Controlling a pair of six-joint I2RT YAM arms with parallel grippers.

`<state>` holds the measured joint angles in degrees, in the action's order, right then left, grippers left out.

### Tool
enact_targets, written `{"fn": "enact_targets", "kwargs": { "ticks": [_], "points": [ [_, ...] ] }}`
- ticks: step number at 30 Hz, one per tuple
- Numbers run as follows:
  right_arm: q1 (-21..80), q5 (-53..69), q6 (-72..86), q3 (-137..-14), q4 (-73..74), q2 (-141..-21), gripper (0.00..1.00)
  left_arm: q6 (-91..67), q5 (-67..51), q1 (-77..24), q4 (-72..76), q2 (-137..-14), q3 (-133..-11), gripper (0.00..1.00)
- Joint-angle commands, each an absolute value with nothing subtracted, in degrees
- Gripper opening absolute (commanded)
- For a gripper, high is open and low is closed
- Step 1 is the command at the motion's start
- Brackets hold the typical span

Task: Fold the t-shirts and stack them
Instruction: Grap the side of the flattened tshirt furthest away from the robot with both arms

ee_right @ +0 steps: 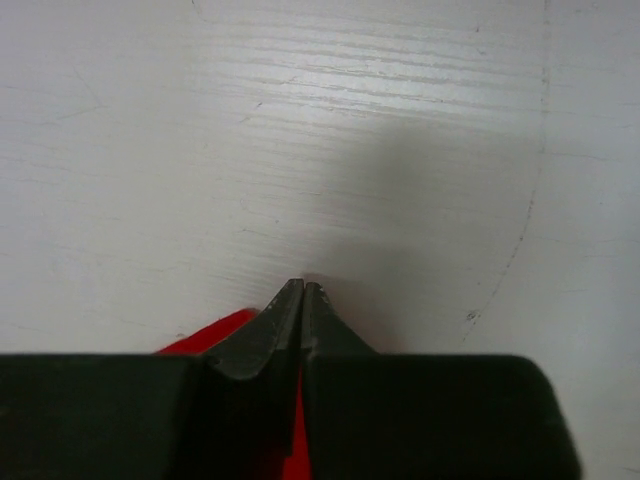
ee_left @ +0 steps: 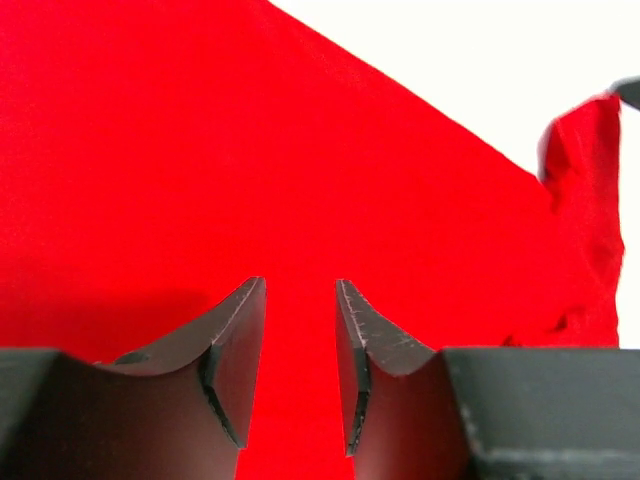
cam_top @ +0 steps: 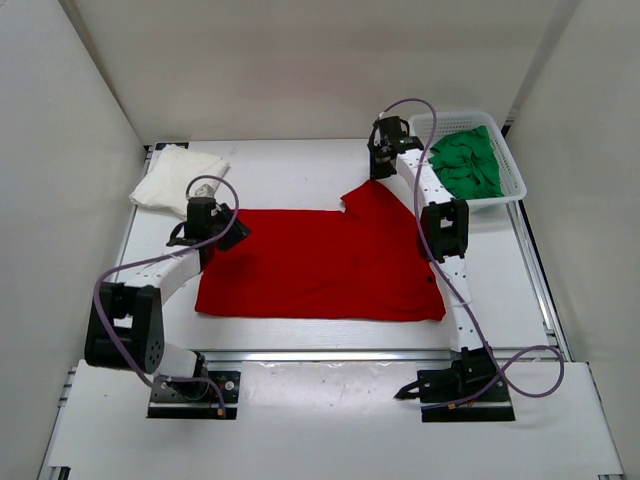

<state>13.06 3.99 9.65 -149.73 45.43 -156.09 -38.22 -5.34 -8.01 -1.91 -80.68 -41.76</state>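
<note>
White wood-grain tabletop (cam_top: 290, 170), plain white walls (cam_top: 300, 60) around it. I see the bright red cloth t-shirt (cam_top: 320, 265) spread flat mid-table. Folded white cloth t-shirt (cam_top: 178, 175) at far left; crumpled green cloth t-shirt (cam_top: 467, 165) in the white plastic mesh basket (cam_top: 515, 188) at far right. Left gripper (ee_left: 300, 360) is over the red shirt's far left corner, jaws a narrow gap apart. Right gripper (ee_right: 302, 295) is pinched tight on its far right corner, red cloth between the jaws.
</note>
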Motion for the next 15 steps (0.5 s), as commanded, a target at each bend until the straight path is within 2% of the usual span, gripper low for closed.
{"fn": "enact_targets", "kwargs": {
  "ticks": [1,10,15],
  "points": [
    [12.2,6.0,10.1,-152.7,46.1,-152.8,0.00,-37.2,-2.9,-5.3,-3.4,-82.9,-46.2,0.45],
    [11.7,3.3,8.4,-148.5,50.8,-143.7,0.00,-32.9,1.3,0.0,-10.1,-95.6,-61.0,0.48],
    [11.8,1.9,6.9,-144.4,50.5,-139.5,0.00,-31.2,2.5,-0.1,-11.5,-101.3,-64.5,0.49]
  ]
}}
